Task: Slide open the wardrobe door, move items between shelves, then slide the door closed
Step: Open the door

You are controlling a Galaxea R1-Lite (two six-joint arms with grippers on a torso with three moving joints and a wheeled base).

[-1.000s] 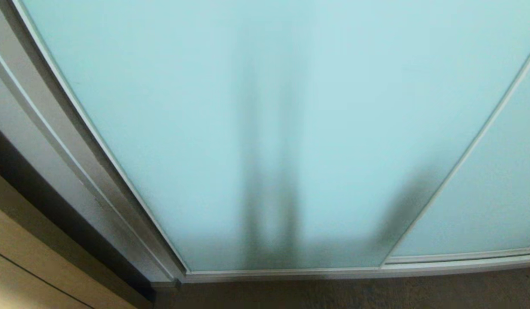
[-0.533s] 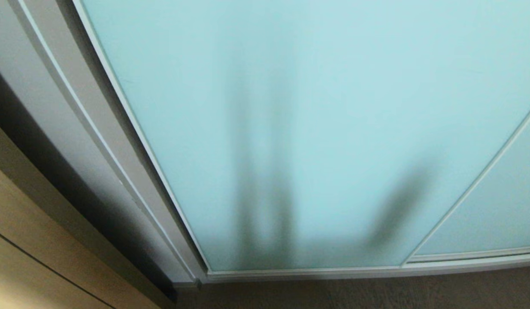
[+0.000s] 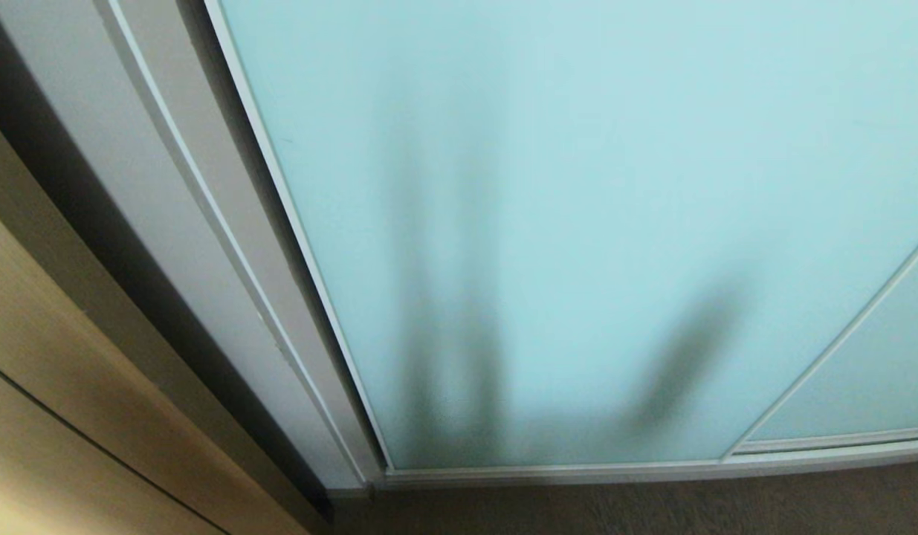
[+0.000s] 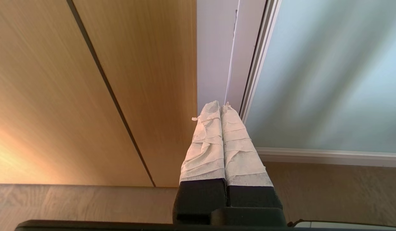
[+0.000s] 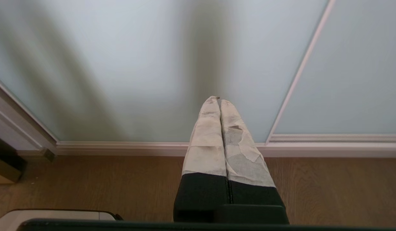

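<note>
wooden floor point(image 5: 88, 183) lies under the closed sliding wardrobe door point(image 3: 577, 223); left gripper point(image 4: 221, 106) and right gripper point(image 5: 219, 100) are pressed together, holding nothing.

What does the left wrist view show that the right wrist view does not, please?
Only the left wrist view shows the dark seam of the tan wooden panel and the left gripper, its taped fingers pressed together. Only the right wrist view shows the right gripper, fingers together too, and the slim divider between two glass panes. Both share the frosted blue sliding door, its bottom rail and the wooden floor.
</note>
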